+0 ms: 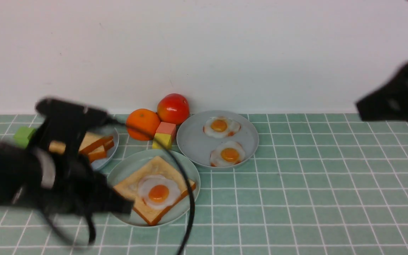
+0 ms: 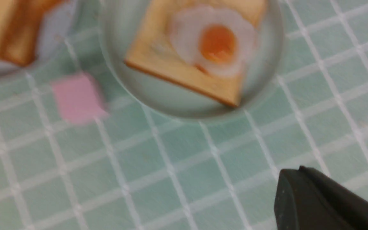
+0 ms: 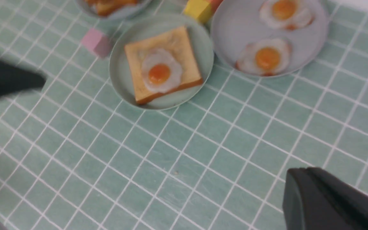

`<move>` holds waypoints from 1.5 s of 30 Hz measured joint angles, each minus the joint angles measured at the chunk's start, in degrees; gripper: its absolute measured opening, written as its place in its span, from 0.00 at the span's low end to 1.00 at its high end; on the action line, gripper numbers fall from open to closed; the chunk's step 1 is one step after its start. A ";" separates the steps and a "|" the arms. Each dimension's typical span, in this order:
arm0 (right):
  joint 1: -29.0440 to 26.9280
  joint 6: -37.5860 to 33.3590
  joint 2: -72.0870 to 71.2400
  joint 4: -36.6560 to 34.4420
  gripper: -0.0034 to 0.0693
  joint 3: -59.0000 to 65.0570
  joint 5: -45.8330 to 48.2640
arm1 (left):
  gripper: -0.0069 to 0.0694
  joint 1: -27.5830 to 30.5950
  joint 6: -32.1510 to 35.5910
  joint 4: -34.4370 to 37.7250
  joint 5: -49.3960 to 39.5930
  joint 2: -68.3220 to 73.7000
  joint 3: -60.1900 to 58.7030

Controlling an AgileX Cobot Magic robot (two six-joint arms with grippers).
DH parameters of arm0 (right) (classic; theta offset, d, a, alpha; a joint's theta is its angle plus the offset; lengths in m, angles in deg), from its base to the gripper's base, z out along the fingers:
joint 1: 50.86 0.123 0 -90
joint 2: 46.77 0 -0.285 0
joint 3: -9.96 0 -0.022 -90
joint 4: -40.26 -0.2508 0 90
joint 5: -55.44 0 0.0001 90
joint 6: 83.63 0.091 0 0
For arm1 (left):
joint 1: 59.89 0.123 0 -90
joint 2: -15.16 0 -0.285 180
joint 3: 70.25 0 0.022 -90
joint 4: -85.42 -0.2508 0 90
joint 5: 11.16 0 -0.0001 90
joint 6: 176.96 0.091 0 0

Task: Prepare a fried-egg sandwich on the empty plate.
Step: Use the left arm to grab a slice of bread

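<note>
The pale mint-green plate (image 1: 124, 170) holds one golden toast slice (image 1: 131, 187) with a fried egg (image 1: 158, 193) on top. More toast slices (image 1: 96, 145) lie on a small grey-blue plate behind my left arm. My left gripper (image 1: 129, 207) hovers at the green plate's left edge, shut and empty; in the left wrist view the left gripper (image 2: 299, 171) is above bare tiles near the plate (image 2: 158, 99). My right gripper (image 1: 360, 105) is raised at the far right, shut and empty; its wrist view shows the right gripper (image 3: 302, 172) high above the tiles.
A grey-blue plate (image 1: 197, 141) right of the green one carries two more fried eggs (image 1: 229, 154). An orange (image 1: 142, 124), a red fruit (image 1: 173, 108) and pink and yellow blocks (image 1: 164, 135) sit behind. A green block (image 1: 24, 136) and a pink block (image 3: 96, 41) lie left.
</note>
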 joint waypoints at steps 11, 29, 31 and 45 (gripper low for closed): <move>0.00 -3.78 -18.40 0.84 0.05 11.44 -2.10 | 0.08 23.35 24.16 4.48 -0.90 27.00 23.75; 0.00 -5.25 -17.83 -0.76 0.06 11.53 -1.65 | 0.61 24.05 35.57 4.80 3.49 47.19 35.29; 0.00 -5.25 -17.83 -1.96 0.06 11.53 -1.60 | 0.59 24.05 34.47 4.75 4.14 47.65 35.40; 0.02 -5.49 -17.88 -3.31 0.07 11.53 0.42 | 0.09 23.99 33.32 7.09 0.83 46.00 35.56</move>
